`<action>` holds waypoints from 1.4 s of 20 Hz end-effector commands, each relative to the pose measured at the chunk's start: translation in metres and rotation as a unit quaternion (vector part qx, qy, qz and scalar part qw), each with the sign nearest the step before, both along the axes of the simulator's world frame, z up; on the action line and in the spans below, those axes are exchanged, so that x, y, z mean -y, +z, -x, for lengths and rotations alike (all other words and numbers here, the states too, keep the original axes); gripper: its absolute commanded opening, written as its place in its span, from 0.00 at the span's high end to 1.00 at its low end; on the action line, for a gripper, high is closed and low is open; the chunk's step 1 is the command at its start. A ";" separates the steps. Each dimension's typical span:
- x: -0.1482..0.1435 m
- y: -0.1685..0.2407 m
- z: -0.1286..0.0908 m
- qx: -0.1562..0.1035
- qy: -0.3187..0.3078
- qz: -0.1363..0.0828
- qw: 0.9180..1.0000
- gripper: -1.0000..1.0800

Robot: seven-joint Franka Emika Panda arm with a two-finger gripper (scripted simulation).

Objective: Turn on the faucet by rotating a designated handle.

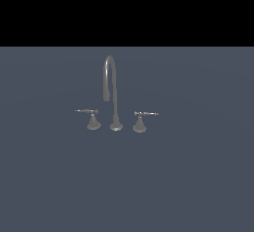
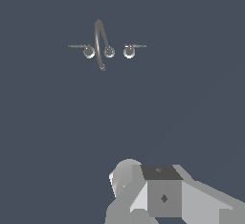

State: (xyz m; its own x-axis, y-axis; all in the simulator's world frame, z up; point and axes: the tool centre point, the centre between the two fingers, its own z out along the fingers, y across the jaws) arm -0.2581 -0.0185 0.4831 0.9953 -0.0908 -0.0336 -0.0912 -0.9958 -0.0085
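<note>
Exterior view: 1 faucet (image 1: 114, 97) stands alone on the flat grey surface (image 1: 198, 176), a little above the picture's middle. Counted out, it has 1 gooseneck spout (image 1: 110, 77), 1 round base and 2 short levers on cone bases. The handle (image 1: 88, 111) to be turned sits at about 9 o'clock from the spout's base, its rod pointing out toward 9 o'clock; the twin lever (image 1: 144, 114) sits at 3 o'clock with its rod pointing toward 3 o'clock. No arm or gripper shows in this view, so nothing touches the faucet.

Wrist view: the same 1 faucet (image 2: 101, 46) appears small and far off, at roughly 11 o'clock from the picture's centre, again with 2 levers flanking 1 spout; the handle (image 2: 81, 47) is the one whose rod runs out toward 9 o'clock. Pale blocky parts of the arm's end (image 2: 162, 194) fill the area near 6 o'clock, but no fingertips show, so I cannot tell whether the fingers stand apart or together.

Judging from this, the step in hand is the approach, with the turn not yet begun. The next move calls for closing the wide gap and lining up on the rod without brushing the spout beside it.
</note>
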 end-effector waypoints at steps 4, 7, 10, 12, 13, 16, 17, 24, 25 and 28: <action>-0.005 -0.005 -0.013 -0.002 -0.015 -0.011 1.000 1.00; -0.009 -0.009 -0.024 -0.005 -0.028 -0.021 0.999 1.00; -0.016 -0.016 -0.039 -0.008 -0.047 -0.032 0.998 1.00; -0.021 -0.021 -0.050 -0.012 -0.062 -0.041 0.997 1.00; -0.024 -0.024 -0.056 -0.014 -0.071 -0.046 0.996 1.00; -0.034 -0.036 -0.077 -0.022 -0.102 -0.060 0.993 1.00; -0.037 -0.041 -0.085 -0.025 -0.114 -0.064 0.991 1.00; -0.065 -0.080 -0.136 -0.049 -0.202 -0.087 0.974 1.00; -0.069 -0.086 -0.143 -0.053 -0.215 -0.089 0.971 1.00; -0.081 -0.106 -0.163 -0.063 -0.255 -0.092 0.960 1.00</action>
